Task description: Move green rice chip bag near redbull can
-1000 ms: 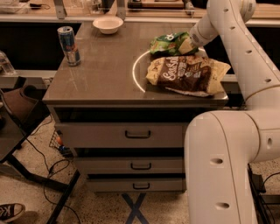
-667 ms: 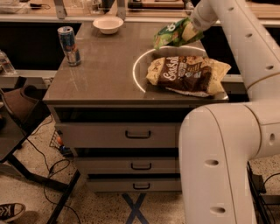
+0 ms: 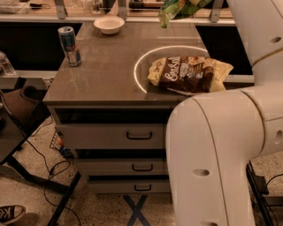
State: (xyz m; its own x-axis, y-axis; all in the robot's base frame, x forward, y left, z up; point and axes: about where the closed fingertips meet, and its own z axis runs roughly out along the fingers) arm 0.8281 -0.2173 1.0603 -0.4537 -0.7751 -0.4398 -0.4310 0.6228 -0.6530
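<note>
The green rice chip bag (image 3: pixel 177 9) hangs in the air at the top edge of the camera view, above the far right part of the counter. My gripper (image 3: pixel 201 3) is shut on the bag's right end and is mostly cut off by the top edge. The redbull can (image 3: pixel 70 46) stands upright near the counter's left edge, far to the left of the bag and lower in the view. My white arm (image 3: pixel 247 88) fills the right side.
A larger brown-and-yellow chip bag (image 3: pixel 190 74) lies on the counter's right, across a white ring marking (image 3: pixel 140 62). A white bowl (image 3: pixel 109 24) sits at the back, right of the can. The grey counter (image 3: pixel 106 75) has drawers (image 3: pixel 139 135) below. A dark chair (image 3: pixel 17 110) stands left.
My gripper has lifted the green rice chip bag up off the counter beside the brown bag and carried it higher. The can, bowl and brown bag have not moved.
</note>
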